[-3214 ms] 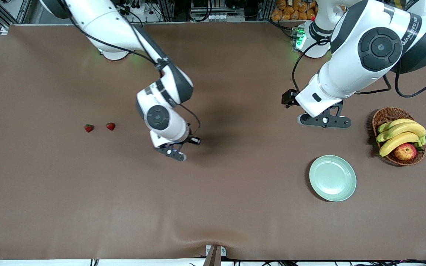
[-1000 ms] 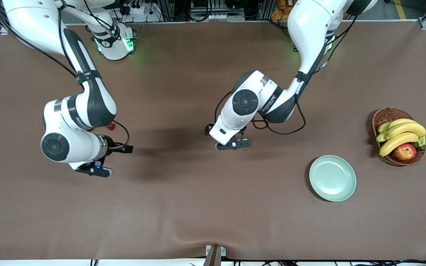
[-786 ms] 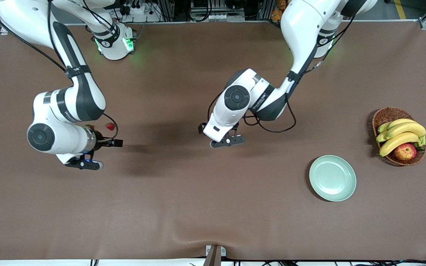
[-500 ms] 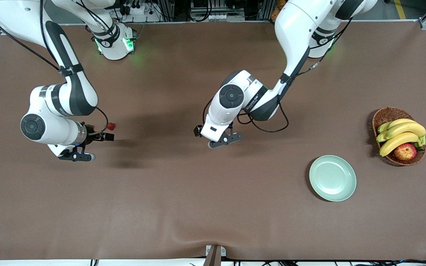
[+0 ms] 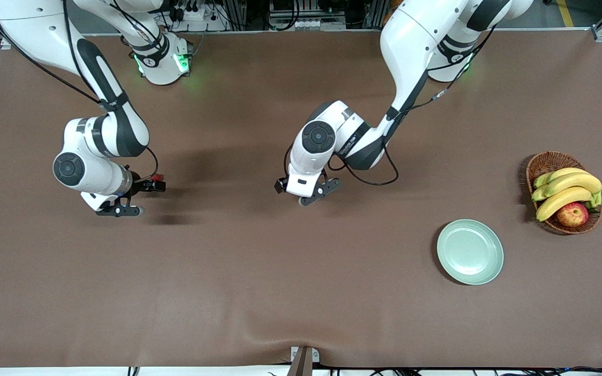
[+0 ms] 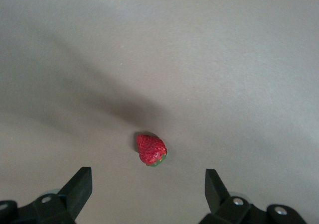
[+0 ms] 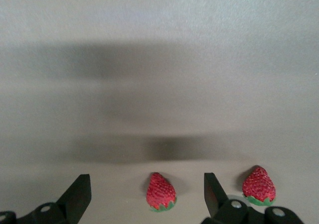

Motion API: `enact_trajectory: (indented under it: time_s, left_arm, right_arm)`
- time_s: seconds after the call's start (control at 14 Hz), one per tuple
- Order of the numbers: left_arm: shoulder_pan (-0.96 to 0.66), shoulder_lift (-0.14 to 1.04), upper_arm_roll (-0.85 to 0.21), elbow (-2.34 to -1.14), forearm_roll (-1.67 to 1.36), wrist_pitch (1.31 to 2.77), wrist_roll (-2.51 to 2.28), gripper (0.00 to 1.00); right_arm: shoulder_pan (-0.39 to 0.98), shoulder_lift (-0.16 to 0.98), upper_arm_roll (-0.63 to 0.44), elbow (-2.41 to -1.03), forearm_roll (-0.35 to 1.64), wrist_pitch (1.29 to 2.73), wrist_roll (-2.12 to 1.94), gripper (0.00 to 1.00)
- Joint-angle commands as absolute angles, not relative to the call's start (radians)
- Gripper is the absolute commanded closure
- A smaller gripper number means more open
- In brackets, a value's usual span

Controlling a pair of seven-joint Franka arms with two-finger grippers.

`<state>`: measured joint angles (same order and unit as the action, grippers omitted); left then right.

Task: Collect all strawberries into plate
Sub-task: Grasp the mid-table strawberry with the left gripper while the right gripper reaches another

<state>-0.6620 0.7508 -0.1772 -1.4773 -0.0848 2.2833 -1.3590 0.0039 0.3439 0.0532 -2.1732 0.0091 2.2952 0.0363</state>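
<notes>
Left tool [image 6: 149, 184] released over lone strawberry [image 6: 151, 150] on worktop mid frame, right tool [image 7: 147, 189] released over one strawberry [image 7: 161, 191] with neighbour strawberry [image 7: 258, 185] just beside, plate [image 5: 470, 251] empty low in front frame, well apart; risk: descending finger clips neighbour strawberry, rolling it away.

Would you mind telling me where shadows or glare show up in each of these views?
Front view: soft arm shadows on the brown table, a pale sheen on the plate. Left wrist view: a broad dark shadow runs to the strawberry. Right wrist view: blurred shadow bands above the two strawberries, the surface grainy.
</notes>
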Motion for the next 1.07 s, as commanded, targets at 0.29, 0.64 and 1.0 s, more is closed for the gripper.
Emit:
enact_trajectory:
  time_s: [0.29, 0.64, 1.0]
  left_arm:
    - [-0.704, 0.824, -0.166, -1.470, 0.038, 2.358, -1.598, 0.00]
    - [-0.729, 0.867, -0.164, -1.465, 0.044, 2.390, -1.598, 0.00]
    - [-0.732, 0.868, -0.146, -1.460, 0.046, 2.393, -1.583, 0.00]
  right_arm:
    - [-0.072, 0.333, 0.071, -2.255, -0.015, 2.354, -0.046, 0.21]
    - [-0.066, 0.337, 0.075, -2.269, 0.000, 2.365, -0.032, 0.28]
    - [-0.037, 0.336, 0.078, -2.284, 0.057, 2.362, -0.032, 0.36]
